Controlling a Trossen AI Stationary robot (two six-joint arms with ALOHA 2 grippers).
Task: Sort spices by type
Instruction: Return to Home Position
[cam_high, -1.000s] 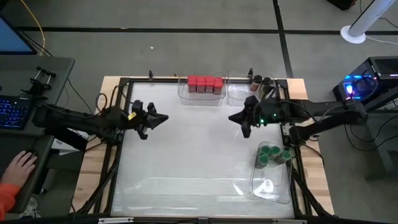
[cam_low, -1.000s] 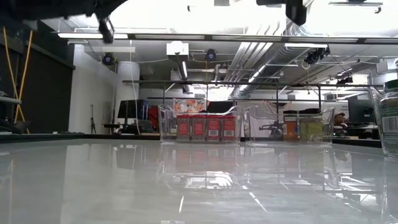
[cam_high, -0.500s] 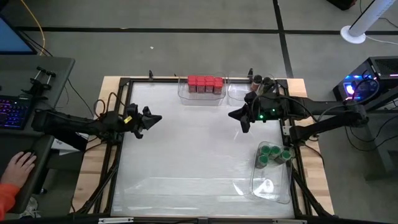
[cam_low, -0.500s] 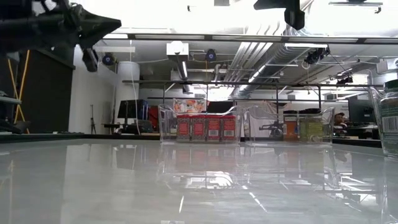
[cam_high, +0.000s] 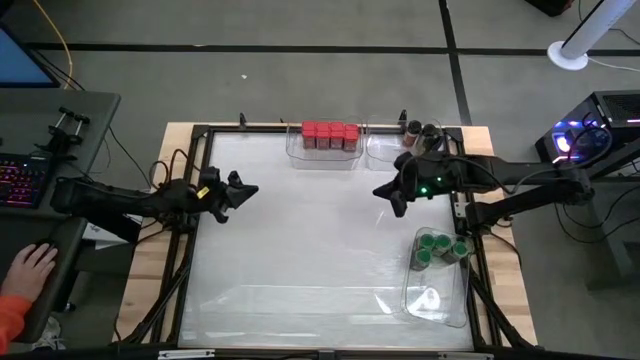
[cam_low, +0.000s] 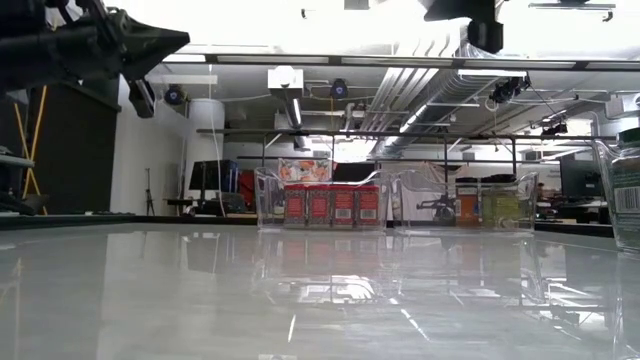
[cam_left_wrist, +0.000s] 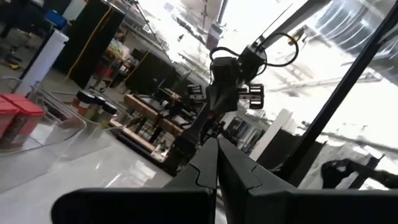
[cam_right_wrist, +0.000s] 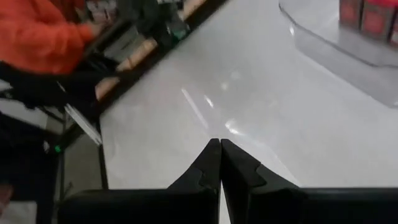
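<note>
Spice jars, all upright with caps up: red-capped row (cam_high: 330, 134) in a clear bin (cam_high: 297, 152) at the table's (cam_high: 300, 250) 12 o'clock edge, row running 9-to-3. Dark-capped pair (cam_high: 421, 130) sits at 1 o'clock, and green-capped cluster (cam_high: 441, 248) in a second bin (cam_high: 435, 305) on the 4 o'clock edge. Left gripper (cam_high: 252, 189) at 9 o'clock and right gripper (cam_high: 379, 191) at 2 o'clock hang above the table, tips facing across the wide white middle, fingers pressed together and holding nothing.
</note>
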